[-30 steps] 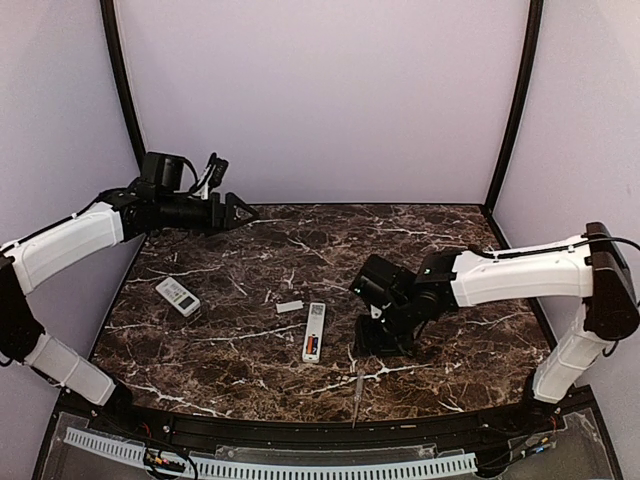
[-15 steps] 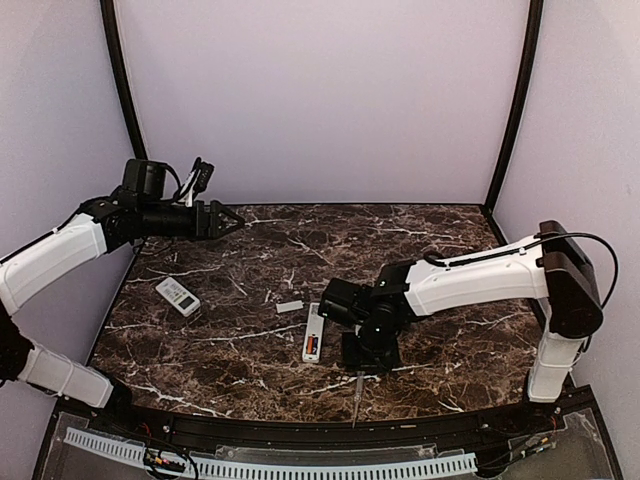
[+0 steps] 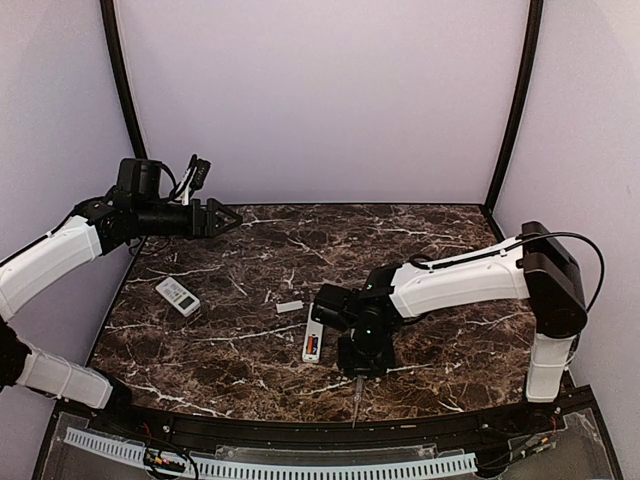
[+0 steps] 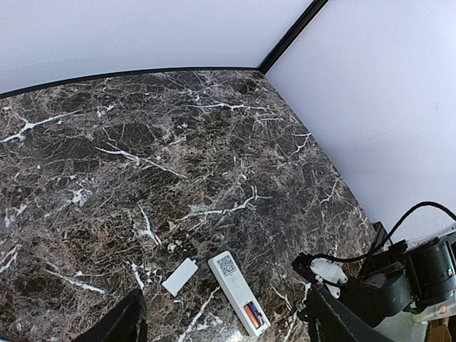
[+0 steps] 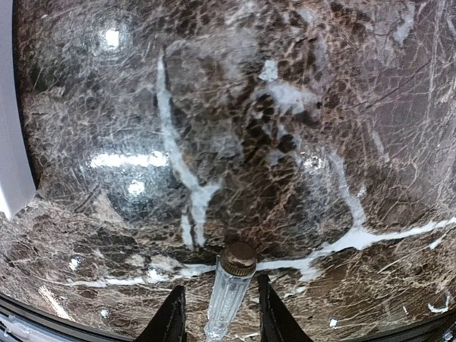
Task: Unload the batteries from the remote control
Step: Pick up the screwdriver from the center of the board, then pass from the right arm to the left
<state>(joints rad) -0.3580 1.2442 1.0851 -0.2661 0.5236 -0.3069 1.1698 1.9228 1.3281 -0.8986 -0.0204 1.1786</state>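
Nearest the front edge of the dark marble tabletop [image 3: 450,250] lies a slim screwdriver [image 3: 356,396], its clear handle pointing inward. The right gripper [image 3: 360,362] hangs over that handle, pointing straight down. In the right wrist view its jaws stand released, one finger [image 5: 171,317] on each side of the handle [image 5: 226,296]. A gap shows on both sides, so they grasp nothing. The handle's round dark cap [image 5: 239,258] sits just beyond the fingertips.

Just to the left of the right gripper lies a long white remote control [image 3: 313,332], back side up, lengthwise toward the rear. Its compartment at the near end is uncovered. The batteries [image 4: 254,312] sit inside it side by side, one orange-red and one dark blue-purple; from above they show as an orange and a dark patch [image 3: 311,347]. A square code label [image 4: 226,265] marks the remote's far end.

Just beyond the remote, to its left and apart from it, rests a small white cover plate [image 3: 290,306]. Further left, well apart, a second shorter white remote [image 3: 178,296] lies at an angle.

Farthest back, the left gripper [image 3: 228,217] is held high over the rear left corner of the tabletop, pointing right. Its jaws are spread wide and empty, with the dark fingers [image 4: 117,324] at the lower corners of the left wrist view.
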